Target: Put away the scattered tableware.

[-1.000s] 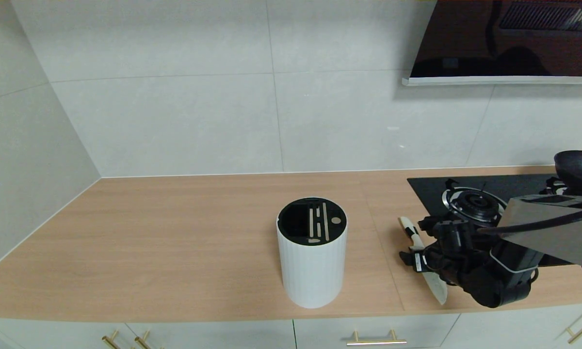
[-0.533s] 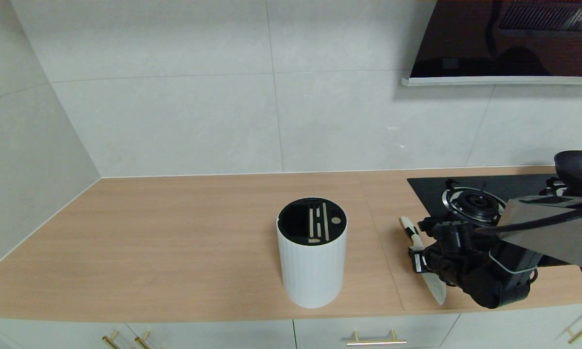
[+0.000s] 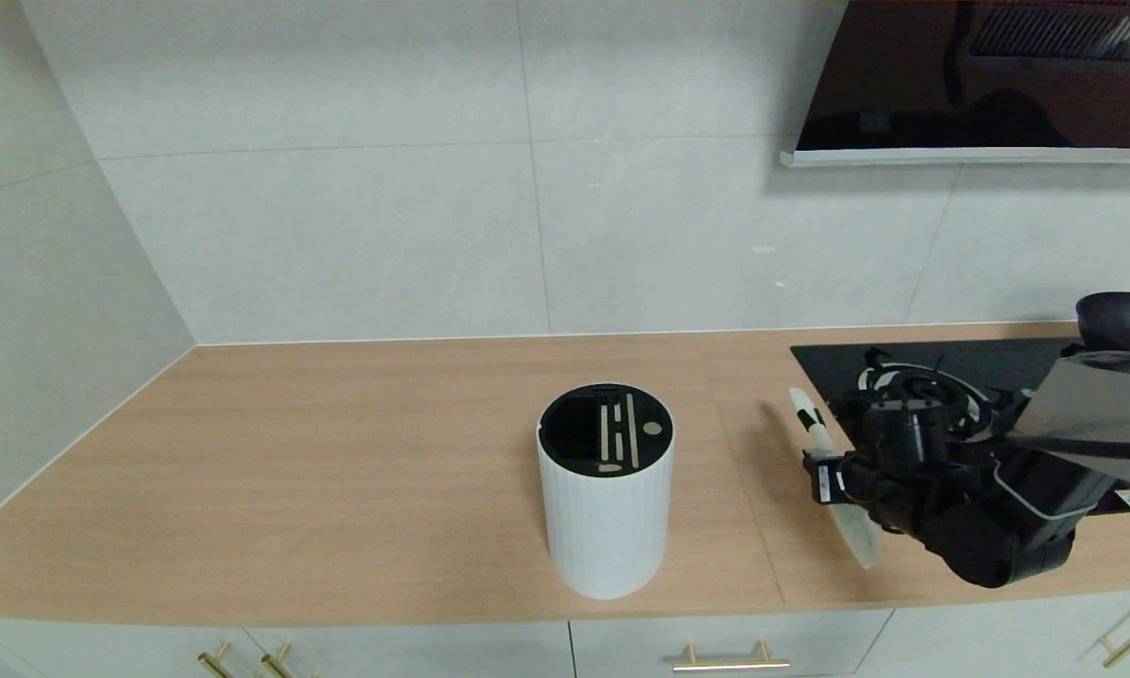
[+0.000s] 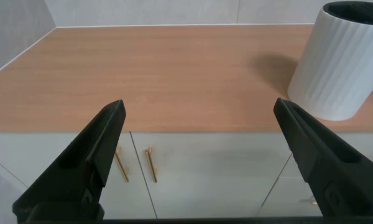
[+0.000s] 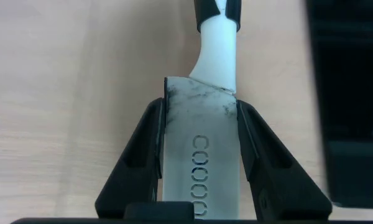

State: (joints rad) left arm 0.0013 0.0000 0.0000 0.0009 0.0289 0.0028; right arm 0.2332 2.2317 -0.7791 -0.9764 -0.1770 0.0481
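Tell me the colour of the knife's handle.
The knife handle is white with black patches; the head view shows it best.

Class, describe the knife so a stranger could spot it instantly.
Find the wooden counter; look between the black stove and white ribbed holder. The right gripper clamps the knife there. Its pale blade and black-banded handle are unique.

You have one white-bladed knife (image 3: 857,539), one white ribbed cutlery holder (image 3: 606,508), one black gas hob (image 3: 829,363), one range hood (image 3: 979,85), and one wooden countertop (image 3: 339,452) under them.
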